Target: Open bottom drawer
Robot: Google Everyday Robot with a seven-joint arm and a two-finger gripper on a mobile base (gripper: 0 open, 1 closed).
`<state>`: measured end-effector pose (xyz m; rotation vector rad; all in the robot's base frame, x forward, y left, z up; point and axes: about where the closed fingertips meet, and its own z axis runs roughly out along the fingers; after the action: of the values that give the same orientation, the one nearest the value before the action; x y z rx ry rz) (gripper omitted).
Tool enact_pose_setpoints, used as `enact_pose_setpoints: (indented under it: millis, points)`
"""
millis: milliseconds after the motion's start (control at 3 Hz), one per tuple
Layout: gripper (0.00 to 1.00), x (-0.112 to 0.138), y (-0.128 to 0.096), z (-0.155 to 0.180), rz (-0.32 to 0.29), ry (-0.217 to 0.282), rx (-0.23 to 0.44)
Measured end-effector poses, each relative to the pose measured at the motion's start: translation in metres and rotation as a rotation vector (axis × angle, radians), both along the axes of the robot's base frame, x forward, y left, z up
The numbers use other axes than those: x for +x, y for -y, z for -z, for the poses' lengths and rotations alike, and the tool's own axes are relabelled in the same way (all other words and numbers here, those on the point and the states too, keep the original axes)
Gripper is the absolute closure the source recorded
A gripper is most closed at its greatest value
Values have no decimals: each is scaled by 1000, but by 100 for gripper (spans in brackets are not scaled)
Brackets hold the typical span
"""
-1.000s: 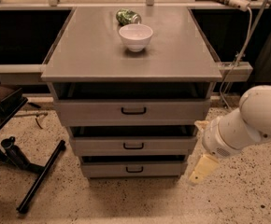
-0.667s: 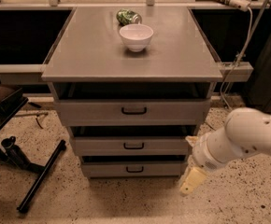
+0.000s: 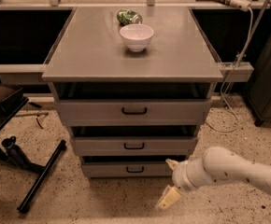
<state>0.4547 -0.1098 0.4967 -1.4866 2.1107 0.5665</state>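
The grey cabinet has three drawer fronts stacked under its top. The bottom drawer (image 3: 107, 170) is the lowest and narrowest, with a small black bar handle (image 3: 135, 170) at its centre. It sits about flush with the drawer above. My gripper (image 3: 170, 182) is low, a little in front of the bottom drawer's right part. Its two pale fingers are spread apart, the upper fingertip (image 3: 171, 163) near the drawer's corner and the lower finger (image 3: 168, 198) near the floor. It holds nothing. My white arm (image 3: 238, 169) comes in from the right.
A white bowl (image 3: 136, 36) and a green can (image 3: 128, 17) sit on the cabinet top (image 3: 93, 55). The middle drawer (image 3: 134, 145) and top drawer (image 3: 134, 110) lie above. A black stand leg (image 3: 41, 176) lies on the speckled floor at left. A white cable (image 3: 233, 78) hangs at right.
My arm and gripper have moved left and down, from beside the middle drawer's right end to the bottom drawer's right end. The drawers have not moved.
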Motion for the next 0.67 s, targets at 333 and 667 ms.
enact_pose_setpoints:
  millis: [333,667]
  points:
    - [0,-15,-8,35,33,38,103]
    - [0,-15,-8,35,33,38,103]
